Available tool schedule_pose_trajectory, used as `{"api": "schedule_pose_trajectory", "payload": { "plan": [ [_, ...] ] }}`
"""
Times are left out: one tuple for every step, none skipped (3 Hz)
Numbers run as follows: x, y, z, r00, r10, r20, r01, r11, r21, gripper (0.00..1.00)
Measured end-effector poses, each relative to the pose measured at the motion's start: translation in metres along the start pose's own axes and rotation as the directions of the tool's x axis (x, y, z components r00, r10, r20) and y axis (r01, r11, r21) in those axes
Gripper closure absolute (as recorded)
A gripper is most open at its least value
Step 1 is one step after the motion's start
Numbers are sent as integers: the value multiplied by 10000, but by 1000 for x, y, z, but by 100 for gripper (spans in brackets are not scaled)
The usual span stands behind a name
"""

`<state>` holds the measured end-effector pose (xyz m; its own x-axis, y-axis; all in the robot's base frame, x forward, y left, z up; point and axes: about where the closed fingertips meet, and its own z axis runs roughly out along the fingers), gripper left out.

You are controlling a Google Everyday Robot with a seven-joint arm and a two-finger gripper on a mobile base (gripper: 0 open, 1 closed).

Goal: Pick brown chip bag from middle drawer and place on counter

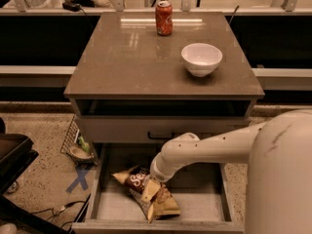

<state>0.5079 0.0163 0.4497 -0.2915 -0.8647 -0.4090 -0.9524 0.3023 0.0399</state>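
The brown chip bag (138,180) lies crumpled on the pale floor of the open middle drawer (200,204), left of centre, with its tan end toward the drawer's front. My white arm reaches in from the right and bends down into the drawer. My gripper (155,180) is at the bag's upper middle, right on it, mostly hidden under the wrist. The counter (126,62) is the glossy grey-brown top above the drawer.
A white bowl (201,58) stands on the counter's right side and a red soda can (164,17) at its back. The shut upper drawer front (112,129) overhangs the open drawer. A wire basket (73,145) and blue floor tape (79,179) lie left.
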Motion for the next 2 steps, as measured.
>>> {"api": "schedule_pose_trajectory", "payload": {
  "plan": [
    [7,3,30,9988,329,369,-312,9985,-455,16],
    [19,17,51,9938,784,794,-698,9919,-1063,40]
  ]
}}
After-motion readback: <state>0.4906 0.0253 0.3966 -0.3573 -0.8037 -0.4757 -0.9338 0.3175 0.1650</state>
